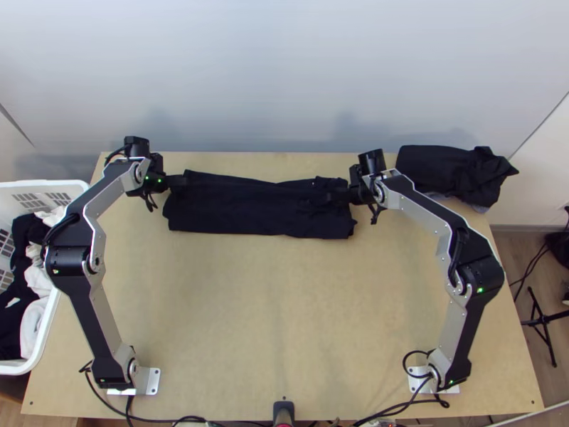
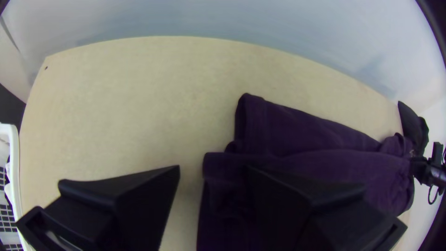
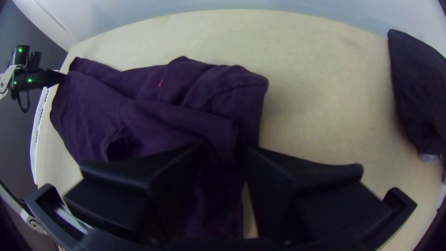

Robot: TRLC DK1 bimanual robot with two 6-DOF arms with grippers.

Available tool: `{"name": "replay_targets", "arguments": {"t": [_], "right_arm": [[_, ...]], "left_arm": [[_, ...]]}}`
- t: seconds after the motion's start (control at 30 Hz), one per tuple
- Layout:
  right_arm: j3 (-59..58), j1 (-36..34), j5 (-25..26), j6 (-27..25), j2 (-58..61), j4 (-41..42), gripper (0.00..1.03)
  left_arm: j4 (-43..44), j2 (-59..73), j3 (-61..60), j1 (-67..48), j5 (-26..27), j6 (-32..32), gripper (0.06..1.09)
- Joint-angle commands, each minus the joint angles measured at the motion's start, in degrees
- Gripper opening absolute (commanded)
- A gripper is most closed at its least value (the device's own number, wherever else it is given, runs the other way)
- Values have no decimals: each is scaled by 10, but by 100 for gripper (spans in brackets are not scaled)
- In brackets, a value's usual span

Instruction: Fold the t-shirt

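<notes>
Dark t-shirt point(image 1: 249, 213) in a long folded strip, upper middle of frame. My left pincer point(image 1: 179, 181), at its left end, gapes wide; right pincer point(image 1: 333, 196), right end, part-open. Both grip nothing.

My left arm point(image 1: 94, 306) and right arm point(image 1: 469, 313) both bend outward at the elbow; my left gripper point(image 1: 182, 181) points inward, fingers point(image 2: 134, 200) parted; my right gripper point(image 1: 334, 196) points inward too, its fingers point(image 3: 297, 181) a little less widely apart.
</notes>
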Motion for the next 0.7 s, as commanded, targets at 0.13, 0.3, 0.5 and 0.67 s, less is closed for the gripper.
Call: {"name": "replay_targets", "arguments": {"t": [0.13,0.3,0.5,0.67], "right_arm": [[14,1,11,7,-119,-15,99],[13,0,11,7,-202,-65,99],[-33,20,11,13,-271,-109,99],[-54,32,11,16,-312,-141,99]], "left_arm": [[-41,-76,1,17,0,-28,104],[-56,-146,-29,27,40,-30,103],[-58,-149,-75,37,82,-22,103],[-58,-135,-105,51,125,-12,103]]}}
